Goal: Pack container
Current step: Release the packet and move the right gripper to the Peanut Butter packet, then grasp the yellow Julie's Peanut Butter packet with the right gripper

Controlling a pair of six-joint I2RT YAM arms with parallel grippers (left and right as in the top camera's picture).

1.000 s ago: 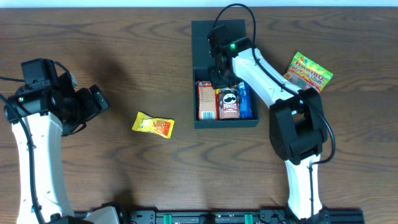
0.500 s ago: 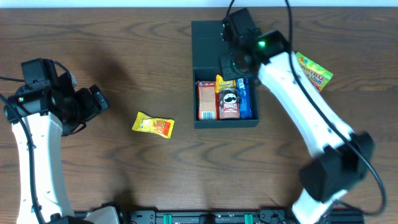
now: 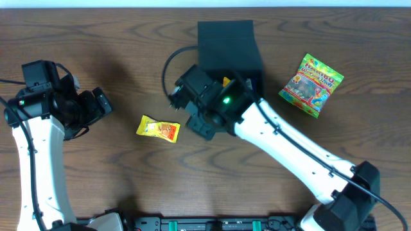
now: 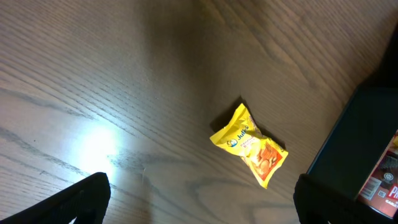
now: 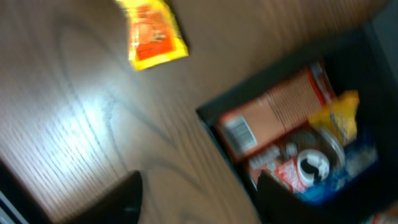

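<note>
The dark teal container stands at the table's far middle, and my right arm covers its front. Inside it the right wrist view shows an orange carton, a Pringles can and a yellow packet. My right gripper hovers open and empty just left of the container's front corner. Another yellow snack packet lies on the wood to its left. My left gripper is open at the far left, well away from that packet.
A green gummy bag lies on the table right of the container. The container's dark wall shows at the right edge of the left wrist view. The table's far edge runs just behind the container.
My right arm has swung from over the container's back to its front left. Its jaws have opened, leaving a yellow packet in the container. The left arm has not moved.
</note>
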